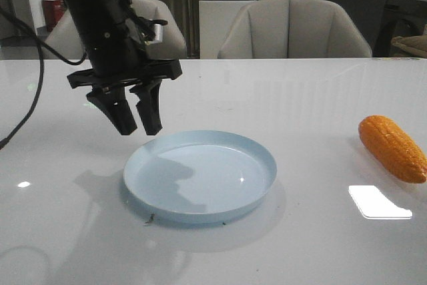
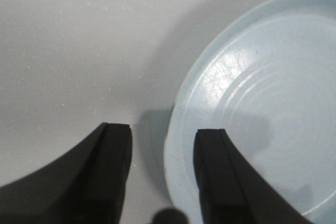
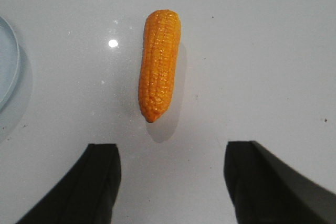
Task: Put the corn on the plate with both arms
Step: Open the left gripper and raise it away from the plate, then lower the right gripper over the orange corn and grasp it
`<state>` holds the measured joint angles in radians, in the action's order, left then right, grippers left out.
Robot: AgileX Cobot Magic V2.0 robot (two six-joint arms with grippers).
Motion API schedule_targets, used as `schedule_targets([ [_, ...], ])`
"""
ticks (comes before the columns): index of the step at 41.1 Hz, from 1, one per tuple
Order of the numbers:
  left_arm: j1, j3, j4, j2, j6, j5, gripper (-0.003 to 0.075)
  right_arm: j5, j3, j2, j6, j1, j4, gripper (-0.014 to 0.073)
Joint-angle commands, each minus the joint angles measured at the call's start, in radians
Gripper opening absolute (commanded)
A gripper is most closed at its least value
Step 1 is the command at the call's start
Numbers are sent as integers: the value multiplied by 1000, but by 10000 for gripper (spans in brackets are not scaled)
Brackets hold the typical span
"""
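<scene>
The scene is evenly and brightly lit from overhead. A rectangular patch of glare is seen on the glossy table [image 1: 320, 245], and a soft highlight on the plate [image 2: 273, 103]. Soft shadows are cast beneath the left gripper [image 1: 137, 118] and beside the corn [image 3: 159, 61]. The wrist views' near fingers are blurred.

The left arm [image 1: 100, 11] reaches down from above, its gripper [image 1: 137, 125] pointing downward with the two black fingers [image 2: 110, 171] spread apart and nothing between them. The right gripper [image 3: 170, 182] hangs with its fingers [image 3: 100, 182] wide apart, empty
</scene>
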<state>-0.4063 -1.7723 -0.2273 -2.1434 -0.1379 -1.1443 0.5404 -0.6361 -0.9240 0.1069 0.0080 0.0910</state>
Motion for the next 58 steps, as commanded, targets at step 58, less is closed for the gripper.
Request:
schedule_targets([
  [58, 419, 921, 165, 1037, -13, 850, 400, 17, -83, -61, -5, 0, 10, 531],
])
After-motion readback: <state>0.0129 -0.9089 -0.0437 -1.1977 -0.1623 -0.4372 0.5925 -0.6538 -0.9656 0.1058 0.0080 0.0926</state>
